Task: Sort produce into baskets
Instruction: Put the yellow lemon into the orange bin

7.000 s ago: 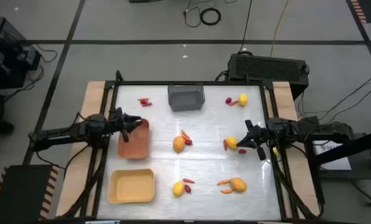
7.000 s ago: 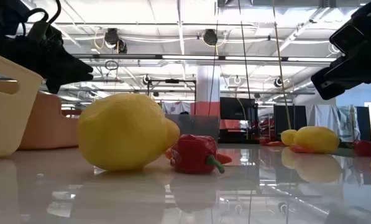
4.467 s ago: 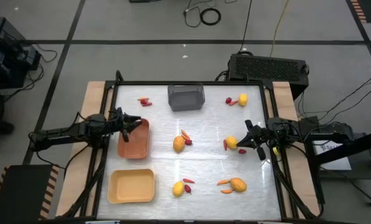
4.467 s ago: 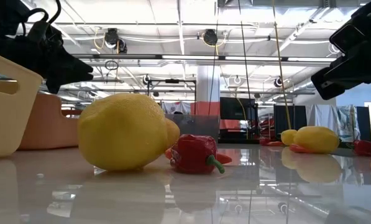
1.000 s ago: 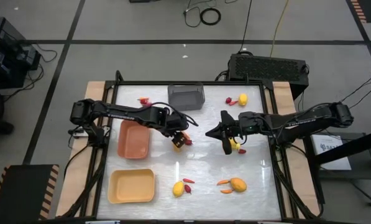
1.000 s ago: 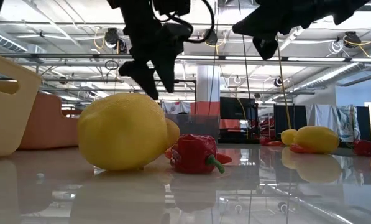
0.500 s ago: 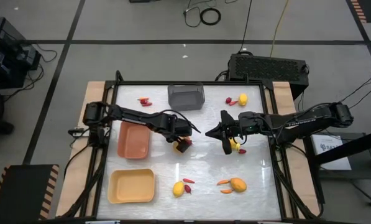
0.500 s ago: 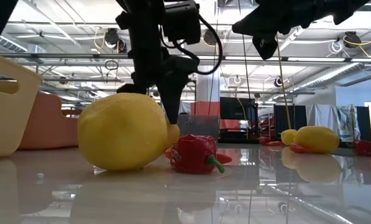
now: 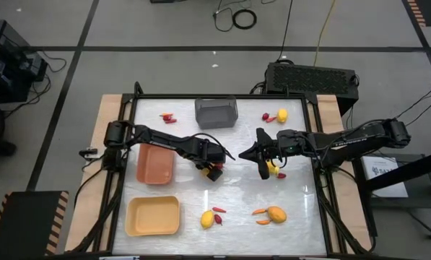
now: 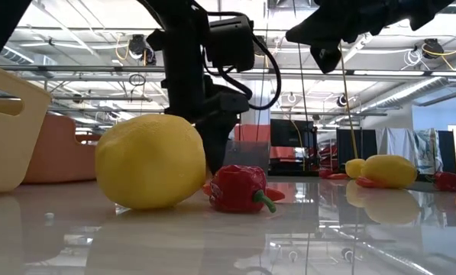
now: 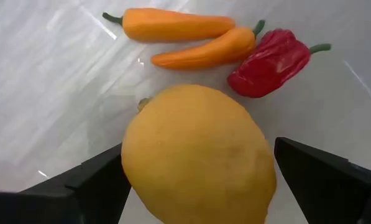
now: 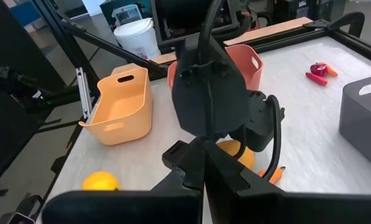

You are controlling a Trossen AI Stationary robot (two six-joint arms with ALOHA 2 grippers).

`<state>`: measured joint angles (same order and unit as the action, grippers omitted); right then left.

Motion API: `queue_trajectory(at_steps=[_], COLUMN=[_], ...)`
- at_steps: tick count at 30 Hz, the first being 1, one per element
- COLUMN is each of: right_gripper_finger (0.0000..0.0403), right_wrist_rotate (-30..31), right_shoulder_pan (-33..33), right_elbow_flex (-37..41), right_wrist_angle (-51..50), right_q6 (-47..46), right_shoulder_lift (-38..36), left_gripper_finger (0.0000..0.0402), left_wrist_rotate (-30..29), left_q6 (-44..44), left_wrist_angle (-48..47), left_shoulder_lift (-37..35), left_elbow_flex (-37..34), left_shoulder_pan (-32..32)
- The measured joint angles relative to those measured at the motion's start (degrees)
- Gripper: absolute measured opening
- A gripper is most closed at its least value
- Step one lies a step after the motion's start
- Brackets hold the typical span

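A yellow-orange lemon (image 11: 197,155) lies in the middle of the table beside two orange sticks (image 11: 191,40) and a red pepper (image 11: 269,62). My left gripper (image 9: 211,167) is open and points down over this lemon, one finger (image 11: 79,186) on each side of it. My right gripper (image 9: 262,160) is shut and hangs above the table right of the middle, next to another lemon (image 9: 271,167). The orange-brown tray (image 9: 156,160), the pale yellow tray (image 9: 152,216) and the grey bin (image 9: 216,113) stand on the table. My left gripper comes from above with its fingers (image 11: 322,180) on either side of the lemon's widest part (image 11: 260,162). The lemon rests on the table. I cannot tell whether the fingers touch it.
More produce lies in small groups: a lemon with a red pepper (image 9: 211,217) near the front, a lemon with orange sticks (image 9: 271,214) front right, a lemon with a red piece (image 9: 276,115) far right, small red pieces (image 9: 168,118) far left.
My left gripper has gone down and a little toward the table's right edge, settling around the middle lemon.
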<state>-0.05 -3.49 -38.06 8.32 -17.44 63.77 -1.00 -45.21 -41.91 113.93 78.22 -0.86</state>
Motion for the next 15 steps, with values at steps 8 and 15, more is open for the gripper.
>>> queue_trajectory(at_steps=[8,15], right_gripper_finger=[0.0,0.0], right_wrist_rotate=[0.03,0.02], right_shoulder_pan=[0.0,0.01], right_elbow_flex=[0.0,0.0], right_wrist_angle=[0.0,0.0], right_q6=[1.84,1.86], right_shoulder_lift=[0.0,0.0], left_gripper_finger=[0.0318,0.0283], left_wrist_rotate=[-0.35,-0.36], left_q6=[0.02,0.64], left_wrist_angle=[-0.18,-3.32], left_shoulder_lift=[-0.09,-1.8], left_elbow_flex=[0.0,0.0], left_shoulder_pan=[0.04,0.02])
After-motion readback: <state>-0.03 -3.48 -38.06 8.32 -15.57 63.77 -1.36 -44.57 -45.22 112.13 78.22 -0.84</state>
